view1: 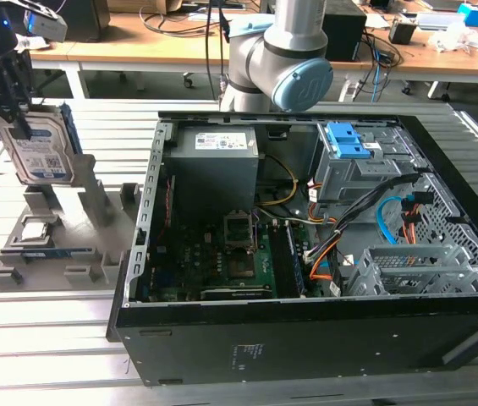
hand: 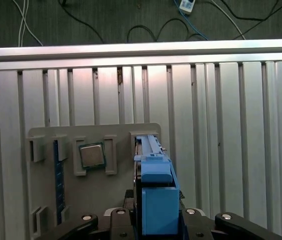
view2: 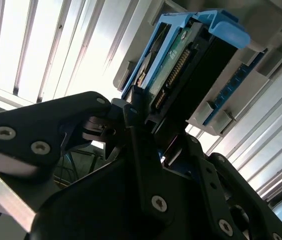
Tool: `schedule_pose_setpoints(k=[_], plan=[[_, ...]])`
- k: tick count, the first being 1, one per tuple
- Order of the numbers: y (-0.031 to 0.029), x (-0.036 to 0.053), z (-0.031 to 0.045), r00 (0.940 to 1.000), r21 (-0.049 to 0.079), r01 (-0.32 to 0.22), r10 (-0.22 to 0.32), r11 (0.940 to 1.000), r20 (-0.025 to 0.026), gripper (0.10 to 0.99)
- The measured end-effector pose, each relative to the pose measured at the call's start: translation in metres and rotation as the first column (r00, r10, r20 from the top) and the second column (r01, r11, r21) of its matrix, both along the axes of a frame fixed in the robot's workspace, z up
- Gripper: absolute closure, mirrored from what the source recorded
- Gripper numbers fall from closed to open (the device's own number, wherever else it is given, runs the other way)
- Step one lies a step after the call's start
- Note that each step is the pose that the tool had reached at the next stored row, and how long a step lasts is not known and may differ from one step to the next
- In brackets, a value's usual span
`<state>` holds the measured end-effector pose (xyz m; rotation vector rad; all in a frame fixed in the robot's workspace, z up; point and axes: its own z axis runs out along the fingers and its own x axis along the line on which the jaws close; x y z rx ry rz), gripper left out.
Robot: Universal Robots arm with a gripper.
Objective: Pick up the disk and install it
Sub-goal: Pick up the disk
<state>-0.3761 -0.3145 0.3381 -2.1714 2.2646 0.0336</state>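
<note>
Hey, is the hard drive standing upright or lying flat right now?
Upright. The hard drive stands on edge in the exterior view, the gripper clamped on its top edge, over the grey parts holder.

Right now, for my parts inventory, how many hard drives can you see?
1: the disk, upright in the claw at the grey holder, at the exterior view's left. Others may be hidden inside the computer case.
</note>
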Motion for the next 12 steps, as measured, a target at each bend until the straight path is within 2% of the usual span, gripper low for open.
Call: schedule_pose_setpoints(k=[6, 12], plan=[[0.0, 0.0, 0.0038, 1.0, 0.0, 0.0, 0.0, 1.0, -0.0001, 0.722], [0.0, 0.0002, 0.0111, 1.0, 0.0, 0.0, 0.0, 1.0, -0.0001, 0.722]])
